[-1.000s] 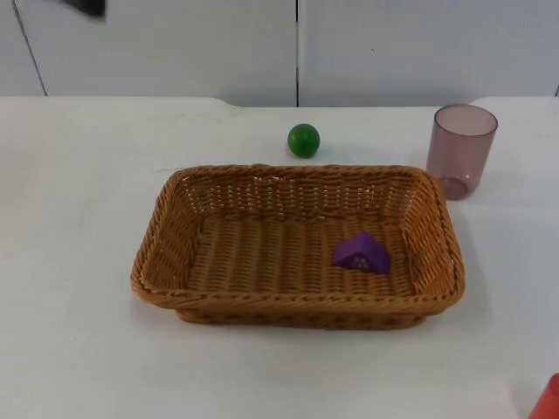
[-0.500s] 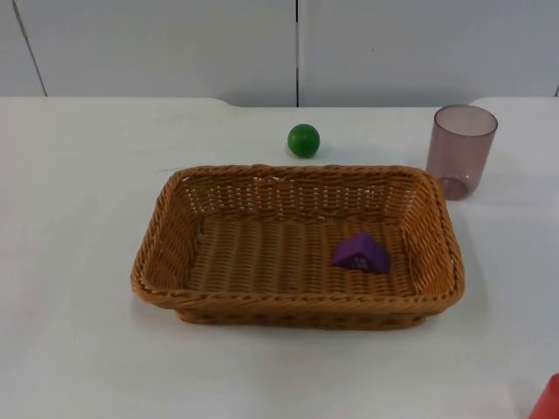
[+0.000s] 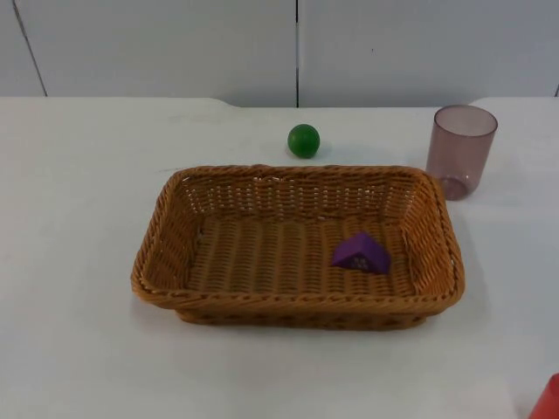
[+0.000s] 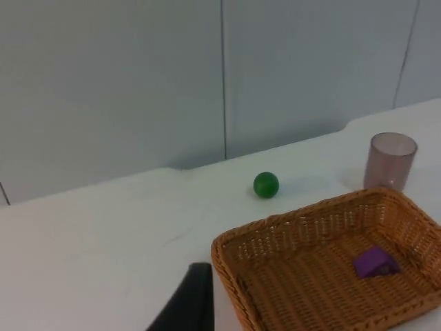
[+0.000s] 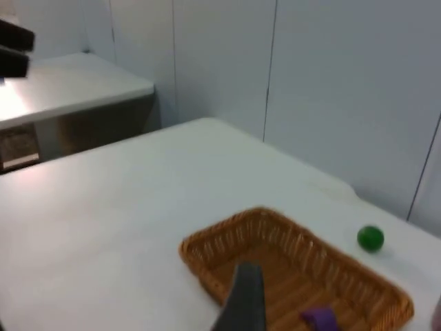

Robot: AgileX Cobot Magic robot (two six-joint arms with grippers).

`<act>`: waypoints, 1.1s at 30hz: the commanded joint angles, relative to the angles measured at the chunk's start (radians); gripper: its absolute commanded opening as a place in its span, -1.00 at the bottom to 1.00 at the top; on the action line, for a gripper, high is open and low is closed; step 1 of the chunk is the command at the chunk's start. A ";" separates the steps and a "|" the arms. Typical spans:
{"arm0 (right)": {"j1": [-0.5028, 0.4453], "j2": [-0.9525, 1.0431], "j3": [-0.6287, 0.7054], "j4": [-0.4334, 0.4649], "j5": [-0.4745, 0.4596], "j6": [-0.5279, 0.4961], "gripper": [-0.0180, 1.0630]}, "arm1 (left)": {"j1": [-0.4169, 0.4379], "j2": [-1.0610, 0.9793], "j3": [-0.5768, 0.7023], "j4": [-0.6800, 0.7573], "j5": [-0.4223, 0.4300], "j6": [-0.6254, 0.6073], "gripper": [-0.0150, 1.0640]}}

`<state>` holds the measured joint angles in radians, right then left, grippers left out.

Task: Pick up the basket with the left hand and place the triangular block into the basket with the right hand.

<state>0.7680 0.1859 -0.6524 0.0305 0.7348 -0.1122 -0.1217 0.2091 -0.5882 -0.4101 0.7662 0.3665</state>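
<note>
Nearest the viewer, a red object point(image 3: 548, 397) sits at the surface point(image 3: 79, 349) edge, cut off, identity not determinable; beyond it the wicker basket point(image 3: 297, 305) rests flat on the surface, held by nothing; the purple triangular block point(image 3: 361, 253) lies inside the basket, on its floor toward the robot's right-hand end, close to the wall there but apparently apart from it; past the basket's far rim a green ball point(image 3: 304, 140) stands on the surface, and to the right a tinted cup point(image 3: 460, 150) stands upright, both just clear of the basket.

Left tool point(image 4: 191, 303): one dark fingertip visible in its wrist view, raised well back from the basket; whether spread or pressed together cannot be told. Right tool point(image 5: 242, 303): likewise one fingertip visible, high above the near end of the basket; state cannot be told.

Judgement: the block is already placed; the basket is on the surface, not lifted; the task appears at or near completion, both arms standing off. If any move remains, it calls for the left tool to descend to the basket's left rim and pinch the wicker wall without tipping the block out.
</note>
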 commanded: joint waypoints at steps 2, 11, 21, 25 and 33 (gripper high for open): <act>-0.005 -0.056 0.027 -0.002 0.110 0.003 0.30 | -0.006 -0.095 0.005 0.040 0.088 -0.019 0.98; -0.005 -0.172 0.104 -0.002 0.201 0.025 0.30 | -0.006 -0.209 0.005 0.388 0.245 -0.366 0.98; -0.005 -0.186 0.118 -0.038 0.212 0.082 0.30 | -0.006 -0.209 0.094 0.419 0.309 -0.390 0.98; -0.005 -0.186 0.116 -0.044 0.228 0.089 0.30 | -0.006 -0.209 0.094 0.419 0.309 -0.390 0.98; -0.005 -0.186 0.112 -0.051 0.276 0.100 0.30 | -0.006 -0.209 0.094 0.418 0.309 -0.386 0.98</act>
<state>0.7680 0.0041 -0.5378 -0.0137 0.9870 -0.0158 -0.1217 0.0034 -0.4988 0.0054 1.0766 -0.0164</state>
